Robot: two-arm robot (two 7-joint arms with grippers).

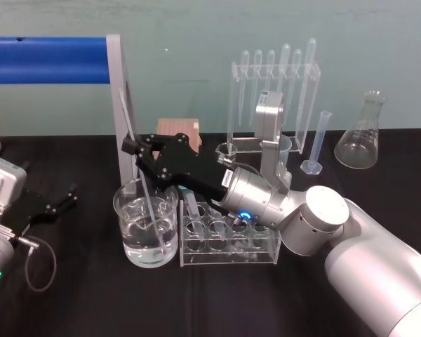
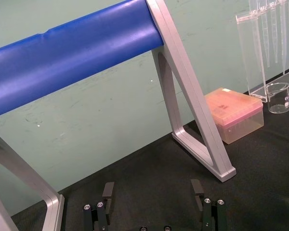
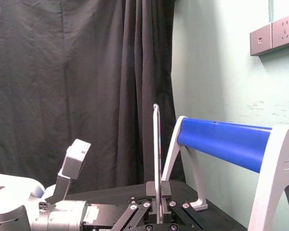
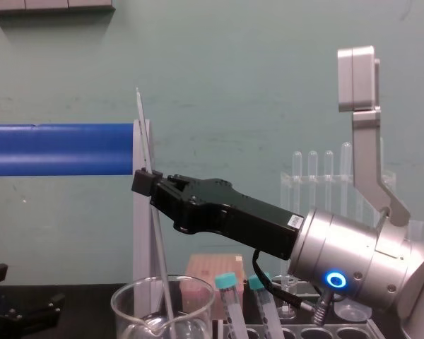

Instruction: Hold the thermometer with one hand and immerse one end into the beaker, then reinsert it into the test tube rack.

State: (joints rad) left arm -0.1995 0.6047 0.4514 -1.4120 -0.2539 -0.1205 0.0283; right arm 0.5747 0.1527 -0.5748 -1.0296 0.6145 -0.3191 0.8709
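Black cloth covers the table (image 1: 91,309), which stands against a pale green wall (image 1: 196,42), with a blue roller (image 1: 49,60) on a grey frame (image 1: 116,84) at the back left. The right gripper (image 1: 131,146) reaches across from the right, above the test tube rack (image 1: 266,246), to a spot over the beaker (image 1: 126,232). Its fingers (image 3: 164,186) are drawn in narrow and pinch the thermometer (image 1: 125,114) between their tips, somewhat above the rod's mid-length. In the right wrist view the rod (image 3: 156,144) rises straight out from between the two pads. The thermometer's long axis is close to upright. In the chest view it (image 4: 162,247) leans a little, with the top toward the robot's left, in front of the grey frame, and the lower end toward the right. That lower end goes down through the beaker's mouth (image 4: 127,296) into the clear water and ends near the bottom on the side toward the rack. Whether it touches the glass cannot be told. The rack sits just to the right of the beaker and holds teal-capped tubes (image 4: 226,282). The left gripper (image 2: 152,190) rests low at the table's left edge, well apart from the beaker, with its fingers (image 2: 108,190) spread wide and holding nothing.
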